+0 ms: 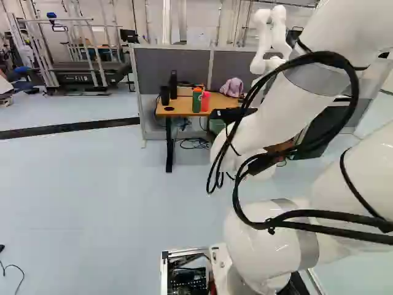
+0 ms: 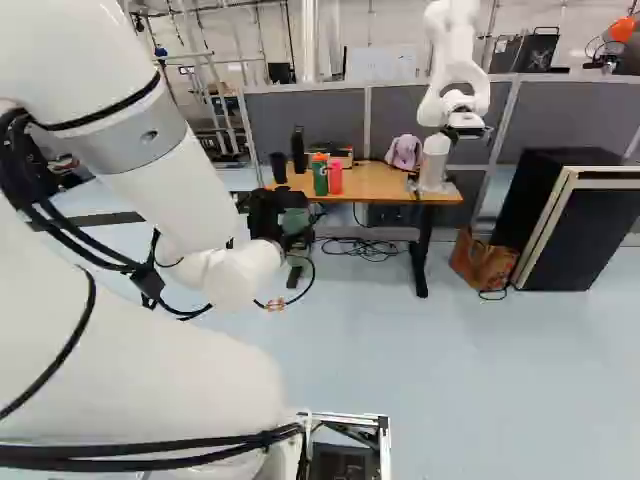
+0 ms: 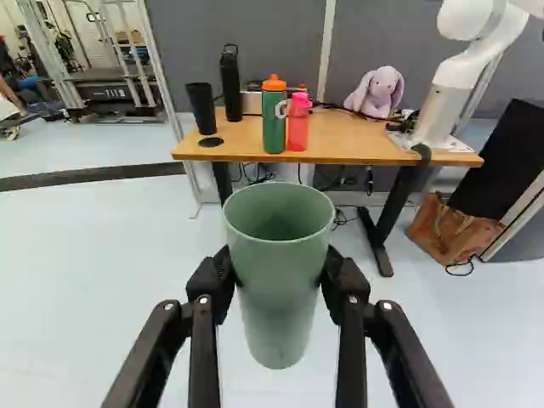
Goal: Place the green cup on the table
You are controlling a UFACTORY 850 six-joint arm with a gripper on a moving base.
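Grey partition (image 3: 246, 42) is running behind everything. Surface (image 3: 348, 143) is standing ahead of the arm (image 1: 288, 104), its near edge running crosswise past the claw. Another robot (image 3: 463, 72) is taking up one end; brown bag (image 2: 482, 262) is sitting on the floor by that end.

Claw (image 2: 287, 224) is pinching the green cup (image 3: 279, 289) — one finger per side, approx. upper half, rim standing above the fingertips. Cup is hanging over the floor, short of the near edge, its mouth facing up, base down, long axis running approx. vert.

Plush bunny (image 3: 380, 92) is sitting toward the back edge, between the bottles and the other robot. Black bottle (image 3: 230, 83) is standing toward the back, black cup (image 3: 201, 108) beside it at the end opp. the other robot. Green bottle (image 3: 274, 119) w/ orange cap and pink bottle (image 3: 298, 123) are standing side by side, v. near the front edge, partly blocking the way in. Bare wood is stretching from pink bottle to other robot's base, in front of bunny — that's giving the widest room. Small black disc (image 3: 211, 142) is lying flush nr. the front, before the black cup.
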